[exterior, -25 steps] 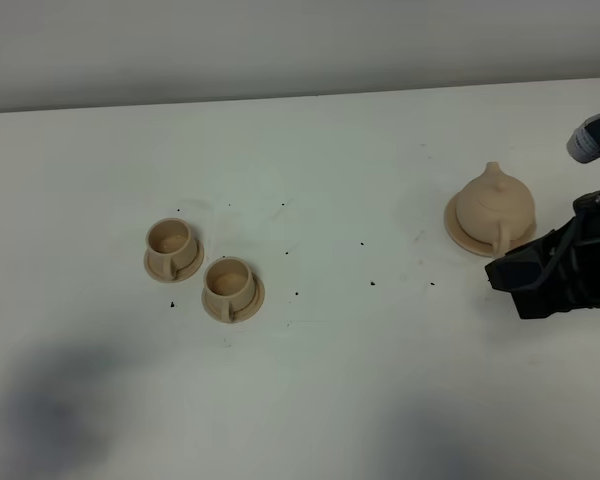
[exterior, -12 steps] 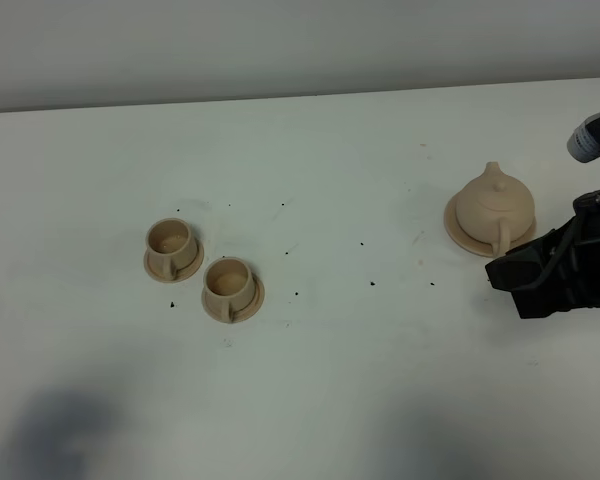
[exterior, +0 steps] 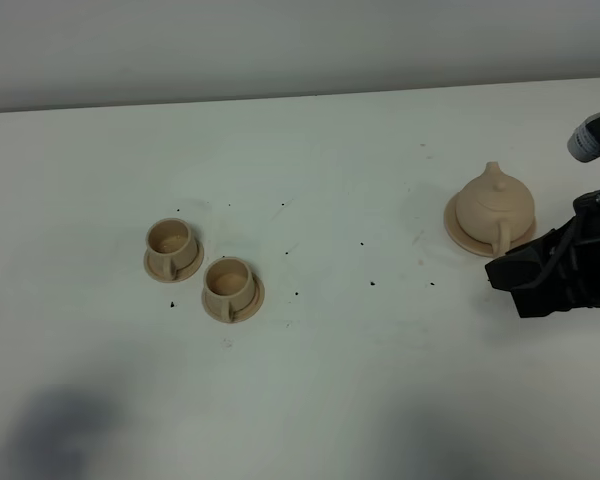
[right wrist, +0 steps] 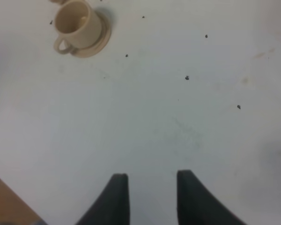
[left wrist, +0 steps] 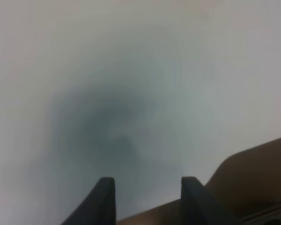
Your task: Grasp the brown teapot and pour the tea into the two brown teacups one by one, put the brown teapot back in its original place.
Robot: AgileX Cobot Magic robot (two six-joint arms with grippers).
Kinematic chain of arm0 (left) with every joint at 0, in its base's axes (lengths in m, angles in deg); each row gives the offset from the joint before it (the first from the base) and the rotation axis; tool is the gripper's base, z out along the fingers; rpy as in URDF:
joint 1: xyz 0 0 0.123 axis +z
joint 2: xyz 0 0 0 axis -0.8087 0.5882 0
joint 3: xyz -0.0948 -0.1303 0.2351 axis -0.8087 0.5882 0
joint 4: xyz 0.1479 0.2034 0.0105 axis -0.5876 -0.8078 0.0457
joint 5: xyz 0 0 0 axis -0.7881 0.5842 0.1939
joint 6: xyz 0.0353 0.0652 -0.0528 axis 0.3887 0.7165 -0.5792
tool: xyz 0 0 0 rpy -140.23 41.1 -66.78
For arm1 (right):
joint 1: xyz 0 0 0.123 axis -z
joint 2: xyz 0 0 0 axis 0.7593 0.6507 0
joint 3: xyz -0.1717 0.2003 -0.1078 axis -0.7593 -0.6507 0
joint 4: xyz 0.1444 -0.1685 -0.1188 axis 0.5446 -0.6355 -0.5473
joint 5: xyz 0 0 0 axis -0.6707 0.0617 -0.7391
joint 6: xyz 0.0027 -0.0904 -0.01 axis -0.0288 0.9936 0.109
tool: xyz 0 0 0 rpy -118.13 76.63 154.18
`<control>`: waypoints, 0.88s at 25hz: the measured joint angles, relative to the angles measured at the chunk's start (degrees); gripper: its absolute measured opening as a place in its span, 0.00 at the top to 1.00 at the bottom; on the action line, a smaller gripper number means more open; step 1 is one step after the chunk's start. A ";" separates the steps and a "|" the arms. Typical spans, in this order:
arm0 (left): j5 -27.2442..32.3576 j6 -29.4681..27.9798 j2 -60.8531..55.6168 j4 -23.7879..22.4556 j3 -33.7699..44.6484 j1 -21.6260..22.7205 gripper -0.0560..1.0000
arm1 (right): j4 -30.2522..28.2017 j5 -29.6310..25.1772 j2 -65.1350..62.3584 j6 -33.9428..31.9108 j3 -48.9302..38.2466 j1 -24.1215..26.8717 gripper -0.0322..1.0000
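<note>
Brown teapot (exterior: 494, 203) is seated on its saucer (exterior: 456, 228) at three o'clock, handle turned toward the right arm (exterior: 560, 272), likely for grasping; both arms' jaws are held apart, empty.

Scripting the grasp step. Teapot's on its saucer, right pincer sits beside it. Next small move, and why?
Probably ease the right pincer toward the handle of the brown teapot: its jaws stand open and empty, and the teapot rests ungrasped on its saucer.
</note>
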 joint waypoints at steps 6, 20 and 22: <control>0.00 0.00 0.00 0.73 0.00 9.60 0.59 | 0.00 0.68 0.00 -0.06 0.00 0.00 0.70; 0.11 0.00 -23.04 0.73 0.10 15.36 0.59 | 0.99 1.65 0.00 -0.11 0.00 0.00 0.70; 0.11 0.00 -22.80 0.73 0.16 15.36 0.59 | 1.33 1.88 0.00 -0.64 0.04 0.00 0.70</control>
